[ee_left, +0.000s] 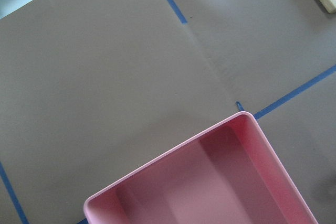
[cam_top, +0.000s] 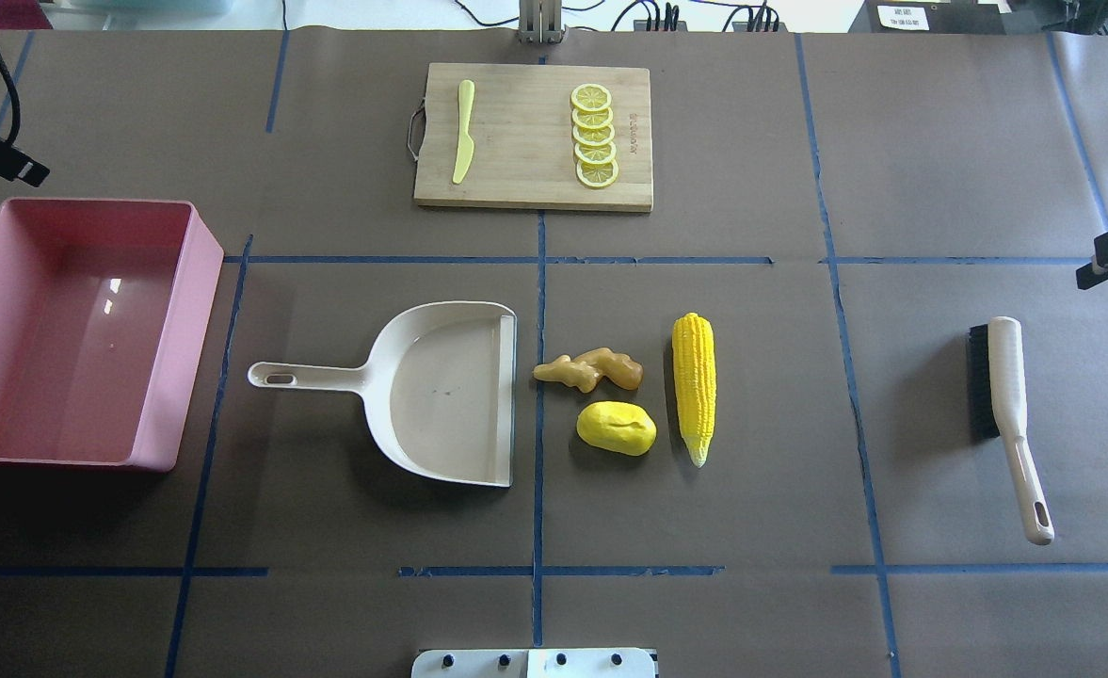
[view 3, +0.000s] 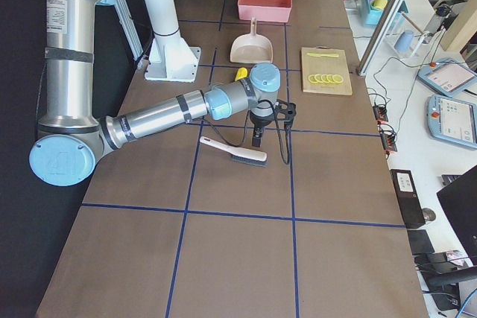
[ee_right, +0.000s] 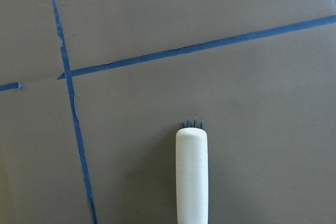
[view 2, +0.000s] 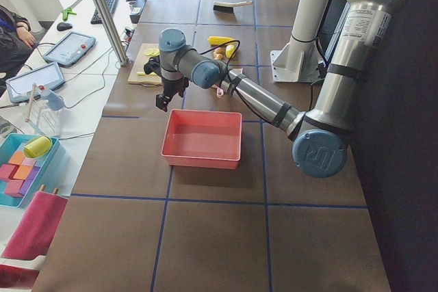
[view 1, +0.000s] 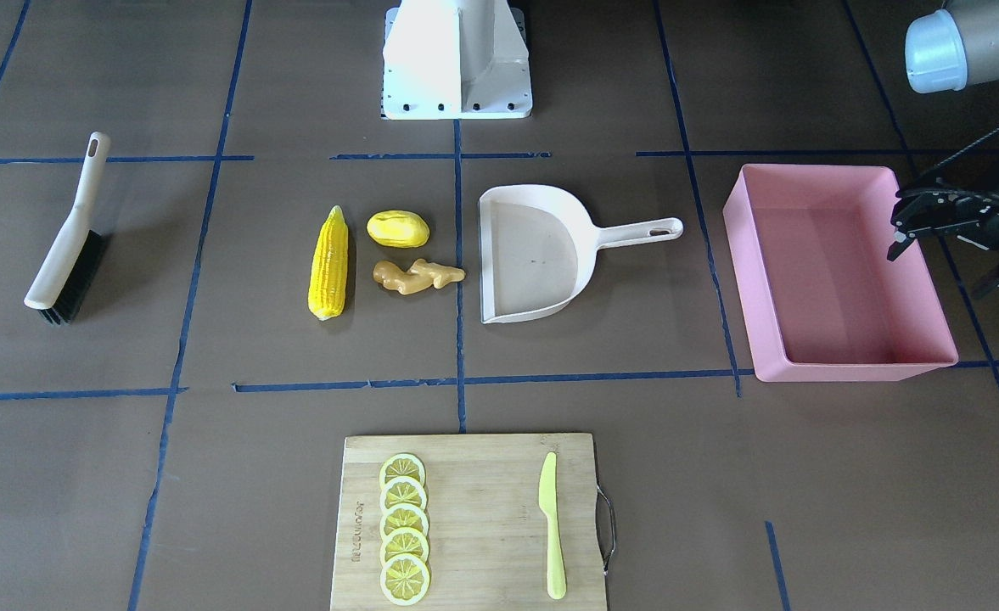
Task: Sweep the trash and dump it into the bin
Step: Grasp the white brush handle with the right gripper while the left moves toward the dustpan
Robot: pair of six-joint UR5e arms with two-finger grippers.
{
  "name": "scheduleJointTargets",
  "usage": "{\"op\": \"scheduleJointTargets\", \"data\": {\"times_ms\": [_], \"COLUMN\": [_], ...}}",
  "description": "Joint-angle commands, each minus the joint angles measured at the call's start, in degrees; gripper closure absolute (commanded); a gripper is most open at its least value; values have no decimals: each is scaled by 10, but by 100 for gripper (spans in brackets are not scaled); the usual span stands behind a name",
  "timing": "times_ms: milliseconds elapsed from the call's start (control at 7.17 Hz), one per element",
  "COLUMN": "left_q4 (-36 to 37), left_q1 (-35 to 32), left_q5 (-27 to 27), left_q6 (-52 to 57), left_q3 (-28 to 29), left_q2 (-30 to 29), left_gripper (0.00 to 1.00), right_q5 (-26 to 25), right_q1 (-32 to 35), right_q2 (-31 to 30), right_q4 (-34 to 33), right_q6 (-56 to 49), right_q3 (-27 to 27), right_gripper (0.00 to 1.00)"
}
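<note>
The trash lies together mid-table: a corn cob [view 1: 329,263] [cam_top: 694,381], a yellow lump [view 1: 397,228] [cam_top: 617,428] and a tan ginger root [view 1: 417,276] [cam_top: 591,369]. A beige dustpan [view 1: 533,255] [cam_top: 441,386] lies with its mouth toward them. The pink bin [view 1: 839,369] [cam_top: 200,330] [ee_left: 262,145] holds nothing. My left gripper [view 1: 936,271] hovers open by the bin's far end. A brush [view 1: 62,246] [cam_top: 1005,405] [ee_right: 191,177] lies on the other side, with my right gripper [view 3: 257,138] open above it.
A wooden cutting board [view 1: 482,509] [cam_top: 525,132] at the far table edge carries lemon slices [view 1: 403,526] and a yellow-green knife [view 1: 552,526]. The robot's white base [view 1: 457,59] stands at the near edge. Blue tape lines cross the brown table cover.
</note>
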Motion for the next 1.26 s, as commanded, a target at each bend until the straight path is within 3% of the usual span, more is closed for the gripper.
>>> {"op": "scheduleJointTargets", "data": {"times_ms": [0, 139, 279, 558, 1116], "left_q4": [-5, 0, 0, -1, -4], "left_q1": [39, 56, 60, 61, 71], "left_q5": [1, -6, -7, -4, 0], "left_q6": [-1, -5, -5, -5, -4], "left_q3": [-1, 0, 0, 0, 2], "left_q2": [-12, -21, -25, -27, -28], "left_gripper": [0, 0, 0, 0, 0], "right_q5": [-35, -45, -57, -92, -108], "right_q1": [-66, -91, -116, -190, -236], "right_q2": [-2, -10, -64, -112, -123], "right_q4": [0, 9, 99, 262, 274], "right_q6": [36, 37, 66, 211, 267], "right_q3": [15, 15, 14, -5, -36], "right_gripper": [0, 1, 1, 1, 0]}}
